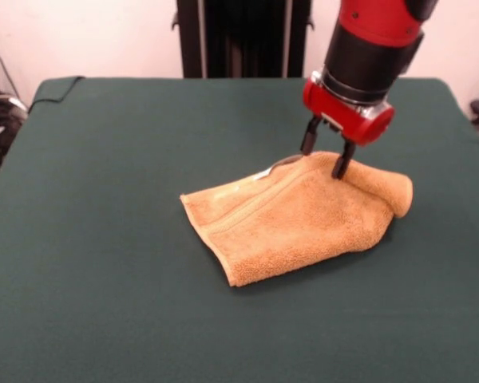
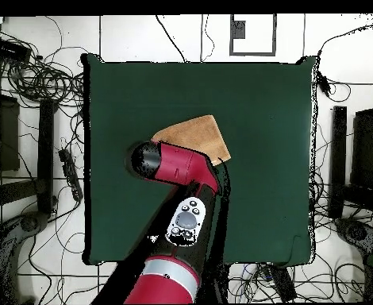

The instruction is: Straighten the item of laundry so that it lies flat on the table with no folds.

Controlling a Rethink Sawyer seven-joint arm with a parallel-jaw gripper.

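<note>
Fingers (image 1: 342, 163) of the gripper (image 1: 326, 159) stood fully apart, tips hovering above the towel's (image 1: 291, 219) far edge, gripping nothing certain. The towel lay folded mid-table (image 1: 104, 239). Soft, light and limp, it seemed best pinched at a corner.

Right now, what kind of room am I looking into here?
Probably a robotics lab: a red and black robot arm works an orange-tan towel on a green cloth-covered table, with tangled cables across the floor.
</note>
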